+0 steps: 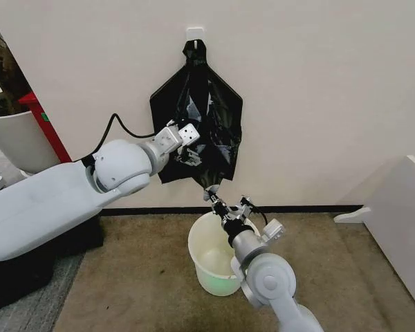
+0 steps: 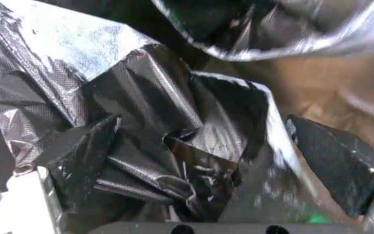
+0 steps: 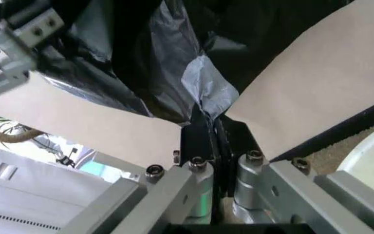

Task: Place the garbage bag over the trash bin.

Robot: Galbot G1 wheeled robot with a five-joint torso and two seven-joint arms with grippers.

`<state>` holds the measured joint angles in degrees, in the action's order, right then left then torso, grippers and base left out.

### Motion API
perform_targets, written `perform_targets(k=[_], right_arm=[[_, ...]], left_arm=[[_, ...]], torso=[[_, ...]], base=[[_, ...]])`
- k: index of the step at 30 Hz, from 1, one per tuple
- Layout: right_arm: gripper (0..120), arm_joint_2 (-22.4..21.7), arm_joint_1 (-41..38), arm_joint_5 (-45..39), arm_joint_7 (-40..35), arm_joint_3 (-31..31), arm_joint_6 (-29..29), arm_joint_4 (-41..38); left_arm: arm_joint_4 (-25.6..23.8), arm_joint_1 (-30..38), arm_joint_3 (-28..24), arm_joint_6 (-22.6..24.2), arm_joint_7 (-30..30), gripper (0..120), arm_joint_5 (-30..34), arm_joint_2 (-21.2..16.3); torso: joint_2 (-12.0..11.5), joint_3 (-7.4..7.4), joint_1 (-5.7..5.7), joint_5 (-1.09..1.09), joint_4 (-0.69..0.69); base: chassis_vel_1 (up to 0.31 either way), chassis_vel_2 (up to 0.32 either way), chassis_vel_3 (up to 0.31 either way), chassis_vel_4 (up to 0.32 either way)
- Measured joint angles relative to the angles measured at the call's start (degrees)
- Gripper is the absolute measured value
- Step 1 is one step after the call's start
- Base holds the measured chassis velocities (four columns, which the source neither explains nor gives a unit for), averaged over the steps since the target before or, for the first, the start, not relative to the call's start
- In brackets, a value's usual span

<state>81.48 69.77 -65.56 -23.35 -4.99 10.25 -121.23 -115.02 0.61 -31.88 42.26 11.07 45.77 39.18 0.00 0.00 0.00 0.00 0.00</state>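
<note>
My left gripper (image 1: 187, 153) is pressed into the middle of the garbage bag (image 1: 200, 117), which hangs from a white hook (image 1: 195, 33) on the wall; in the left wrist view its fingers (image 2: 83, 156) stand apart with crinkled plastic bunched between them, nothing pinched yet. To the right and lower, my right gripper (image 1: 218, 203) has its jaws closed on the bag's bottom corner, just above the trash bin (image 1: 206, 238) on the carpet. To do this well, I judge I should close the left on one layer only, so the mouth can be spread wide before it is lowered over the rim.
</note>
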Motion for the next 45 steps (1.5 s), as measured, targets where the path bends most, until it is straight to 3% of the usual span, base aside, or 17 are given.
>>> perform_targets(k=[11,17,36,45], right_arm=[[0,0.0,-0.3,0.1,0.0,0.0,0.0,0.3],[0,-0.1,-0.9,0.2,0.1,-0.9,0.0,0.7],[0,0.1,-1.1,0.5,0.4,-2.1,0.0,1.3],[0,-0.3,-1.0,0.5,0.4,-2.1,0.0,1.1]], left_arm=[[0.4,1.8,-1.2,-0.1,3.8,100,3.6,3.2],[2.9,2.1,-2.5,-0.1,5.2,100,3.5,5.7],[2.7,0.8,-2.8,-0.1,7.5,100,2.7,4.6],[5.2,0.0,-2.6,-0.1,7.9,100,2.3,5.9]], torso=[[0.0,0.00,0.00,0.01,-0.01],[0.0,0.00,0.00,0.01,-0.01],[0.0,0.00,0.00,-0.01,0.00],[0.0,0.00,0.00,0.00,-0.01]], base=[[0.000,0.000,0.000,0.000],[0.000,0.000,0.000,0.000],[0.000,0.000,0.000,0.000],[0.000,0.000,0.000,0.000]])
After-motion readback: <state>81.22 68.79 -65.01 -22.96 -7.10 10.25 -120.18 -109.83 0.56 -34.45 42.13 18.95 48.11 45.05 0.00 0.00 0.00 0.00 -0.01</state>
